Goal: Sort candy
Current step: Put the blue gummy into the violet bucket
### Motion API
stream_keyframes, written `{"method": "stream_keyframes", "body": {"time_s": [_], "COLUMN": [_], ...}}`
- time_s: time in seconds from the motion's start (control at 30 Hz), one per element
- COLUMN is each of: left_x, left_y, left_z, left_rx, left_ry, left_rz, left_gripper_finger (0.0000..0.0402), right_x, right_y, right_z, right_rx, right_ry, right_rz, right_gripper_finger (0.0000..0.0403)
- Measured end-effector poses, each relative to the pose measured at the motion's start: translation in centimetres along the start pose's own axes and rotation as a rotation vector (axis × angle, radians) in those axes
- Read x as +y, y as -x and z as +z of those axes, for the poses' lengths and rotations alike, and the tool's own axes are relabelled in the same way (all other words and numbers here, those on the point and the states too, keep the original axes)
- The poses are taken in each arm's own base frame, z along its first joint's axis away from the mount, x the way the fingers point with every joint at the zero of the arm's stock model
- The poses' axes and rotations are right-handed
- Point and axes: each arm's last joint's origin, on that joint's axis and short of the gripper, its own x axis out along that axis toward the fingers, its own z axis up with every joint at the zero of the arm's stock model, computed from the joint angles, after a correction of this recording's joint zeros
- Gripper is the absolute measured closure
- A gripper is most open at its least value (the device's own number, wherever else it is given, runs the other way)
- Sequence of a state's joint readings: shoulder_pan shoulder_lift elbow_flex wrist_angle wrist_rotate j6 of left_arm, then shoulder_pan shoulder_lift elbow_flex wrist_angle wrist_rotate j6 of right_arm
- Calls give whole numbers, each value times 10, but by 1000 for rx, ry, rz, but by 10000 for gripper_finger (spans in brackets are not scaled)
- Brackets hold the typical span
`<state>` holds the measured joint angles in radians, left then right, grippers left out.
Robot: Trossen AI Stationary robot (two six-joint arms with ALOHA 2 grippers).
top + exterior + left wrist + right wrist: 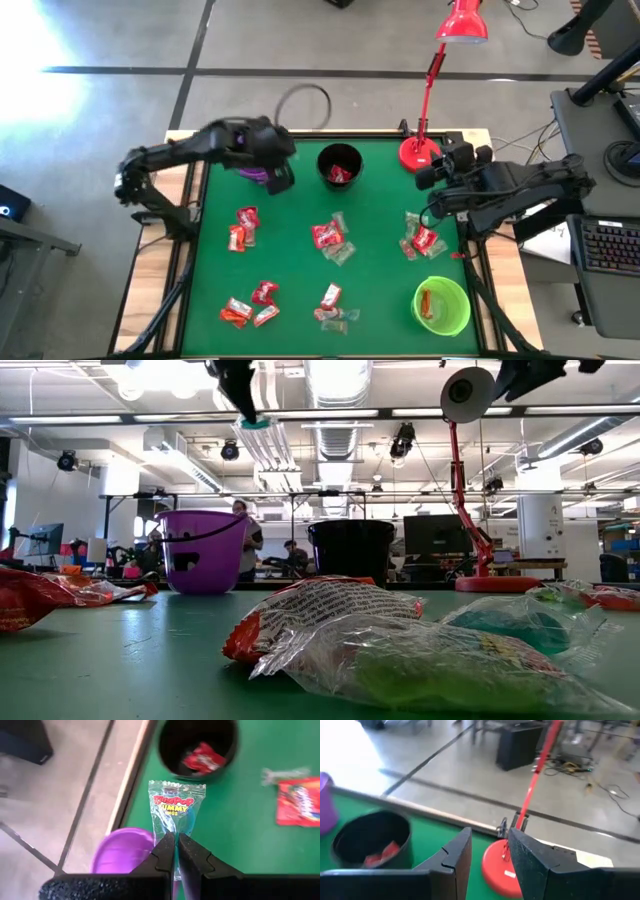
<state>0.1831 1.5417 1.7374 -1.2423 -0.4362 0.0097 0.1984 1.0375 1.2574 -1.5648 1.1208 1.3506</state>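
My left gripper (276, 168) is high above the purple cup (260, 176) at the mat's far left, shut on a clear-wrapped candy with a blue-green sweet inside (176, 809). In the low view the gripper (252, 408) is well above the purple cup (203, 550). The black cup (340, 165) holds red candy. The green cup (441, 305) holds an orange-red candy. Several red and clear candies (333, 240) lie on the green mat. My right gripper (490, 852) is open and empty, near the red lamp's base (419, 153). My left gripper pinches the clear wrapper between its two fingers at one end of the candy (171, 834). The fingers point down from above. The candy hangs below the fingertips (256, 422), lifted clear, over the purple cup's rim (125, 837).
A red desk lamp (430, 80) stands at the mat's far right corner, its base close in front of my right gripper (502, 870). Candy groups lie at the mat's left (243, 228), near left (250, 303), near middle (332, 305) and right (420, 238).
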Motion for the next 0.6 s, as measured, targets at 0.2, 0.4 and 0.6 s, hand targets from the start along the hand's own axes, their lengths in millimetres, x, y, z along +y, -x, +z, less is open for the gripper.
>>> {"method": "stream_keyframes", "body": {"time_s": [0.2,0.4,0.6], "left_x": [44,80,115], "left_y": [-6,-18,-27], "left_z": [-21,-37,-44], "left_rx": [-70,-141,-150], "left_ry": [74,111,128], "left_rz": [28,65,140], "left_gripper_finger": [401,401,401], "right_x": [8,15,20], "right_y": [-25,-50,-63], "right_z": [-19,-40,-43], "right_rx": [-16,0,-32], "right_ry": [-3,16,-30], "right_rz": [-135,-257,-317], "right_gripper_finger": [280,280,280]}}
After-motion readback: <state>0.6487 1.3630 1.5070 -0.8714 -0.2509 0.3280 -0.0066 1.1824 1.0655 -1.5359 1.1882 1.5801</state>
